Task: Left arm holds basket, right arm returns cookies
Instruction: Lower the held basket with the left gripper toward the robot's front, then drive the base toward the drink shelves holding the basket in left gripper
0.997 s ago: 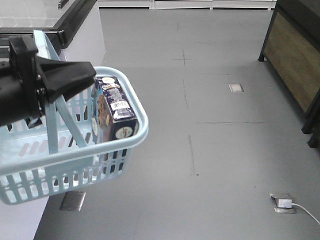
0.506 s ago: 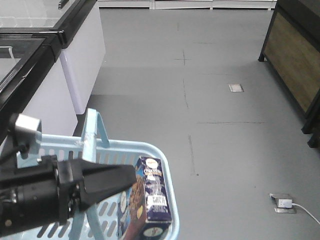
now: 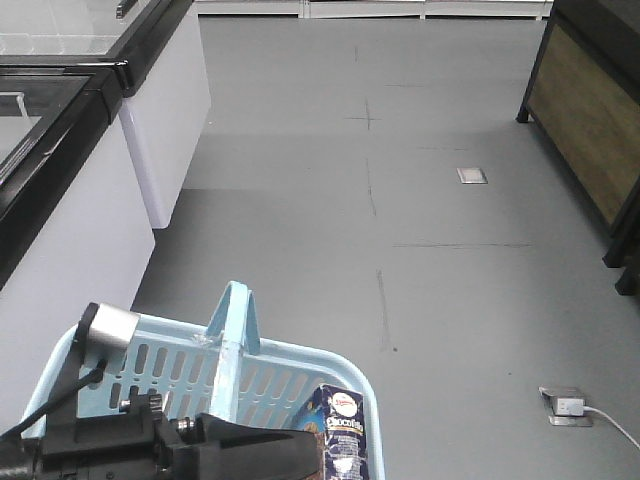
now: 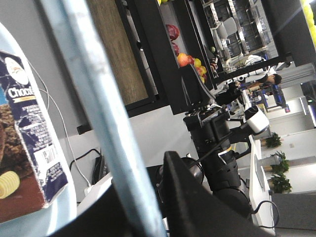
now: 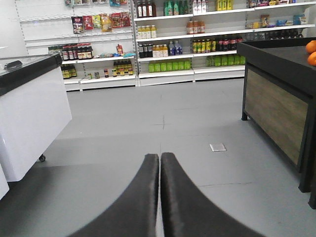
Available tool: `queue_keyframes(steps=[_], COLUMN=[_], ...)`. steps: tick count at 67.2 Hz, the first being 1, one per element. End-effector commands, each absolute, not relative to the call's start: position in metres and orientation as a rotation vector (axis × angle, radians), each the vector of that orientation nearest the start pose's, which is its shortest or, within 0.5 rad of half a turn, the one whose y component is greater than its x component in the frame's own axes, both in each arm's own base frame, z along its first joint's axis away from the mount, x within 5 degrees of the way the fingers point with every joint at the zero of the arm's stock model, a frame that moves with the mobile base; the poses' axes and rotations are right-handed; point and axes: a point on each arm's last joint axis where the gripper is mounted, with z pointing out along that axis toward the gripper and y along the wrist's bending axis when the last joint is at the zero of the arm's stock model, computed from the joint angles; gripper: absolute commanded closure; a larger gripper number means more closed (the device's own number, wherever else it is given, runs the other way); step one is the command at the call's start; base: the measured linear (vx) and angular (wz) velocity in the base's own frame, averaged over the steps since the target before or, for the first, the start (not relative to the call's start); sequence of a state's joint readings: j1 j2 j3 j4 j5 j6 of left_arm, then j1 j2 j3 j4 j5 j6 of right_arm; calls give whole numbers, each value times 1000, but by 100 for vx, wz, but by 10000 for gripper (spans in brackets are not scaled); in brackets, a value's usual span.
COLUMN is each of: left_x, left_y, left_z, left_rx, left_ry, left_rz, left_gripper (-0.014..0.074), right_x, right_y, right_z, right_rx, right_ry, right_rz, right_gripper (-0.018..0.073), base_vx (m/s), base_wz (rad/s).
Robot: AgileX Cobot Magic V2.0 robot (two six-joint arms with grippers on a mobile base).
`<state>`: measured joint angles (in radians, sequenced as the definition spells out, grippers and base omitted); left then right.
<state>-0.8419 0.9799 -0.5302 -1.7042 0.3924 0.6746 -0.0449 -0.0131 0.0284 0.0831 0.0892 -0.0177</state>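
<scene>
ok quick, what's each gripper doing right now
Left gripper: closed on the basket handle.
Right gripper: closed, holding nothing.

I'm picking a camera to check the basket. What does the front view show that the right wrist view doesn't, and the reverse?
Only the front view: the blue basket with the cookie box in it, and the left arm at its handle. Only the right wrist view: the right gripper, jaws shut and empty, and stocked shelves. Both: grey floor, white cabinet, wood-sided stand.
</scene>
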Motion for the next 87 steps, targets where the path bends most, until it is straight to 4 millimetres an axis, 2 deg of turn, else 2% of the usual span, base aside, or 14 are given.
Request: queue_keyframes(steps=[1,87], left_x=[103,103], left_y=[-171,-172], left_z=[302,302], left_rx=[66,77], left_ry=[2151,2152], left_rz=[-1653,-1655], left_gripper=[603,603], right_x=[56,56], right_y=[-3,-3], right_z=[202,202], right_rx=[78,78], right_ry=[1513,1513], right_rz=[4,4], right_gripper=[567,567], base_vx=[0,0], base_wz=[0,0])
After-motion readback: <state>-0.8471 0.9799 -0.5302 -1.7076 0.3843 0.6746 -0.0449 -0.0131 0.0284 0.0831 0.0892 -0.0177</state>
